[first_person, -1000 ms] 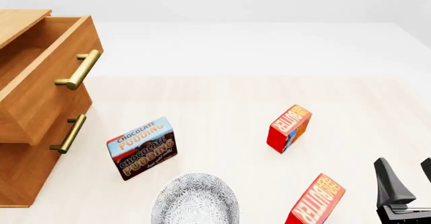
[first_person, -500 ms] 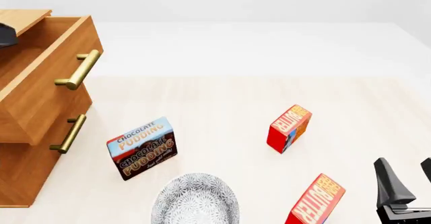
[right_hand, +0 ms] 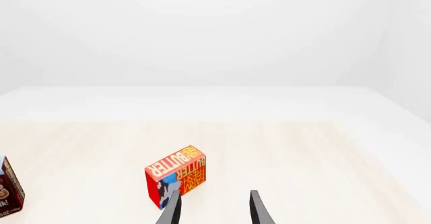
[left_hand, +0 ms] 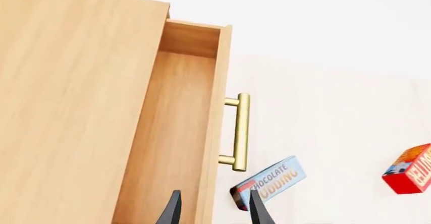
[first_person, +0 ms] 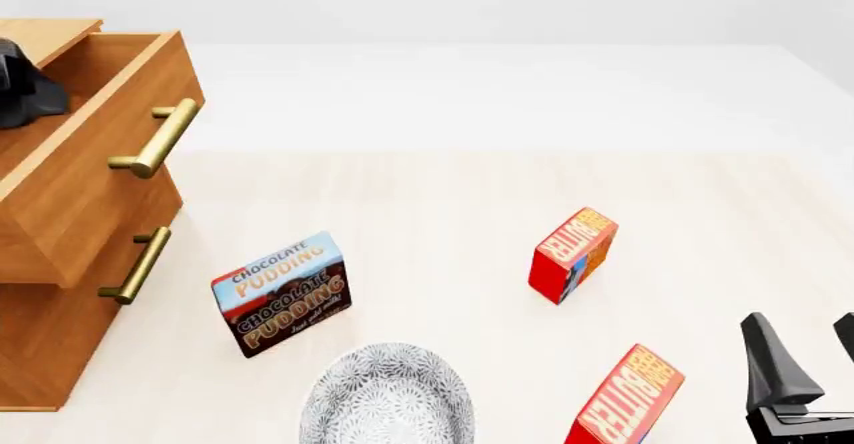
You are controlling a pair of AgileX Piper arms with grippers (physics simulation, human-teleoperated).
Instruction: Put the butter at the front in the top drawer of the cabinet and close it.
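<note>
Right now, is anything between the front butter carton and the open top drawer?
Partly. The Chocolate Pudding box and the patterned bowl sit on the table between the front butter and the cabinet. The top drawer is open; the left gripper hovers above it.

Simulated tabletop scene: pale wood table [first_person: 441, 214], blank white surround, wooden cabinet [first_person: 67, 264], grocery cartons.

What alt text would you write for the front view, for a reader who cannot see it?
A wooden cabinet stands at the left with its top drawer pulled open. On the pale table sit two red butter cartons, a chocolate pudding box and a patterned bowl.
</note>
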